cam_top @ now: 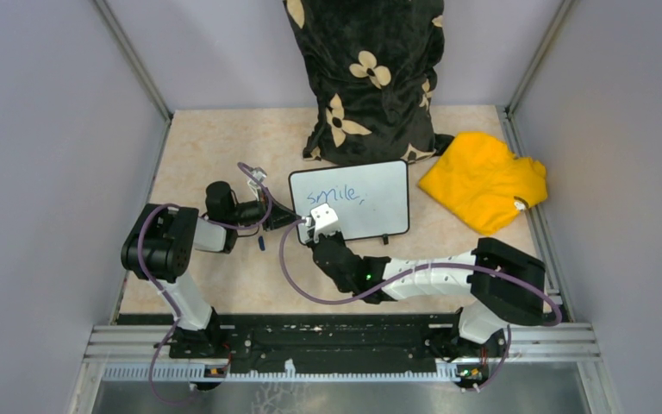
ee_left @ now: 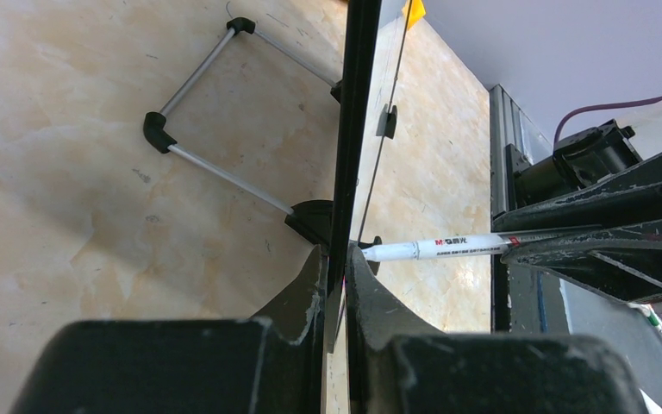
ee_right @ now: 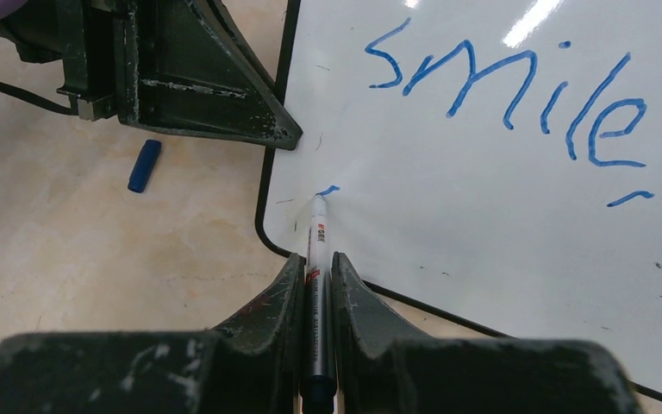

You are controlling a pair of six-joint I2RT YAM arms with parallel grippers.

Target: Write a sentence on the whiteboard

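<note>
Right wrist view: the right end effector [ee_right: 315,266] pinches a white marker [ee_right: 317,226] between its two fingers; the marker's tip touches the whiteboard [ee_right: 483,224] near its lower left corner, at a short blue stroke [ee_right: 329,189]
Left wrist view: the left end effector [ee_left: 334,259] is pressed onto the whiteboard's left edge, one finger on each face; the board shows edge-on here, propped on a wire stand [ee_left: 224,175] with black corner pieces
Cap: a small blue cap [ee_right: 144,165] lies on the desk [cam_top: 215,147] left of the board, near the left end effector; it touches neither
Board position: mid-desk, just ahead of both end effectors; thin dark frame, rounded corners, writing face towards the arms
Writing: the sentence [ee_right: 508,95] reads "smile," in blue marker; it runs across the upper part of the board
Yellow cloth [cam_top: 483,177]: crumpled on the desk to the right of the board; close to its upper right corner, by the right wall
Black pillow [cam_top: 371,78]: cream flower print; stands against the far wall, directly behind the board's top edge
</note>
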